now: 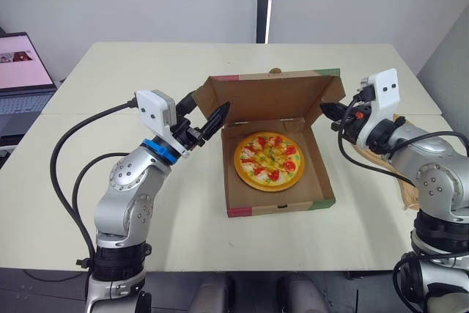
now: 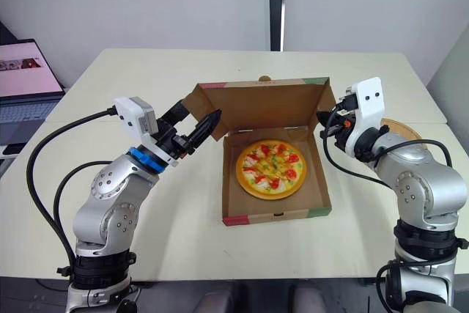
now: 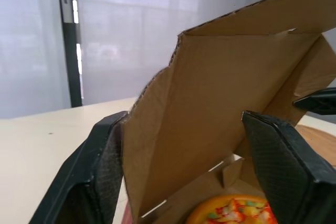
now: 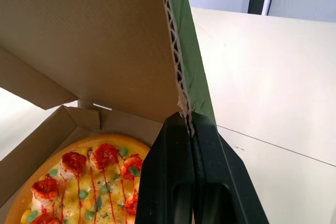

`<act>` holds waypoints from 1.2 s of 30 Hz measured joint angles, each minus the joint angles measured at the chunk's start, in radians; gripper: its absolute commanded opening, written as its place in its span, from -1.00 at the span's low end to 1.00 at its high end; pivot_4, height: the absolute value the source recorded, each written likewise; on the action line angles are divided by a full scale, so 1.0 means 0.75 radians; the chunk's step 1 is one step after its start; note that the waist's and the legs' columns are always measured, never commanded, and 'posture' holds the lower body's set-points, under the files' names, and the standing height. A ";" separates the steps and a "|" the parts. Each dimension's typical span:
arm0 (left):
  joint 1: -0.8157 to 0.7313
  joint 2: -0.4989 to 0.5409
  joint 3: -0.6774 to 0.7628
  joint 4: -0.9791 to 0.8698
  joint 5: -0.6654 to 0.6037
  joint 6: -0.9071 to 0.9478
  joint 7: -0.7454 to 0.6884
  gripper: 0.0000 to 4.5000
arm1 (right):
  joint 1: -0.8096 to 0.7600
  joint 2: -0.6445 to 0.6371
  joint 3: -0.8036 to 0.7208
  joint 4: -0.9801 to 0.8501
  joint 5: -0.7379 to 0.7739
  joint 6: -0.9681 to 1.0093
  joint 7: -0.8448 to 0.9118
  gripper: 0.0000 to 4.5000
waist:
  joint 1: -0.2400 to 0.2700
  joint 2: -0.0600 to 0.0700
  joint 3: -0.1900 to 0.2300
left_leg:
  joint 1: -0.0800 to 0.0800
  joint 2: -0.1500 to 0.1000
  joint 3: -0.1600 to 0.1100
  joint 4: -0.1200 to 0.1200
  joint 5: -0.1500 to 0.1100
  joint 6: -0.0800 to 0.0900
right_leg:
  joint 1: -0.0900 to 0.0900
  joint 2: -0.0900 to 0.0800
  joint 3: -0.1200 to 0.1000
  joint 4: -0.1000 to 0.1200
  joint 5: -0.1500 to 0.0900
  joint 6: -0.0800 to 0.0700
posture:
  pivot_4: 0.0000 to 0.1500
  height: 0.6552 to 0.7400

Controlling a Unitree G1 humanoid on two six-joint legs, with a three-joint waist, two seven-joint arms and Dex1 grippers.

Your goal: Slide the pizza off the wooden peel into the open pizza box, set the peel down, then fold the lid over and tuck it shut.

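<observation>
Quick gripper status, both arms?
Left gripper: open, straddling a side flap of the lid.
Right gripper: shut on the lid, pinching its edge.

The left arm and right arm are rounded silver-grey shells with black cables. White camera boxes top the wrists; a blue ring bands the left. Fingers are black, cross-hatched.

The pizza lies in the box, lid raised behind it, peel at its right, laptop far left.
</observation>
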 measured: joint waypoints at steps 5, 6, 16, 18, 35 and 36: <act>0.035 -0.048 -0.036 -0.055 0.073 -0.055 0.093 0.53 | 0.000 0.000 0.004 0.004 0.000 -0.001 0.003 -1.00 | 0.000 0.000 0.000 | 0.000 0.000 0.000 0.000 0.000 0.000 | 0.000 0.000 0.000 0.000 0.000 0.000 | 1.00 0.72; 0.038 -0.056 -0.040 -0.062 0.080 -0.063 0.109 0.53 | 0.000 0.000 0.004 0.005 0.000 -0.001 0.003 -1.00 | 0.000 0.000 0.000 | 0.000 0.000 0.000 0.000 0.000 0.000 | 0.000 0.000 0.000 0.000 0.000 0.000 | 1.00 0.72; 0.123 -0.096 -0.058 -0.177 0.132 -0.034 0.258 -0.70 | -0.001 0.000 0.018 0.005 0.000 -0.008 0.004 -1.00 | -0.001 0.000 0.000 | 0.000 0.000 0.000 0.000 0.000 0.000 | 0.000 0.000 0.000 0.000 0.000 0.000 | 1.00 0.72; 0.124 -0.096 -0.064 -0.195 0.133 -0.013 0.279 -0.99 | -0.001 0.000 0.022 0.005 0.000 -0.012 0.004 -1.00 | 0.000 0.000 0.000 | 0.000 0.000 0.000 0.000 0.000 0.000 | 0.000 0.000 0.000 0.000 0.000 0.000 | 1.00 0.72; -0.255 -0.198 -0.070 0.051 0.016 0.145 0.277 -0.99 | -0.020 -0.009 0.021 0.057 -0.054 -0.087 -0.056 -1.00 | 0.002 0.000 0.000 | 0.000 0.000 0.001 0.001 0.000 0.000 | 0.000 0.001 -0.001 0.000 0.000 0.000 | 1.00 0.72; -0.280 -0.196 -0.070 0.087 0.014 0.140 0.257 -0.99 | -0.020 -0.015 0.019 0.057 -0.054 -0.087 -0.058 -1.00 | 0.002 0.000 0.000 | 0.000 0.000 0.001 0.001 0.000 0.000 | 0.000 0.001 -0.001 0.000 0.000 0.000 | 1.00 0.72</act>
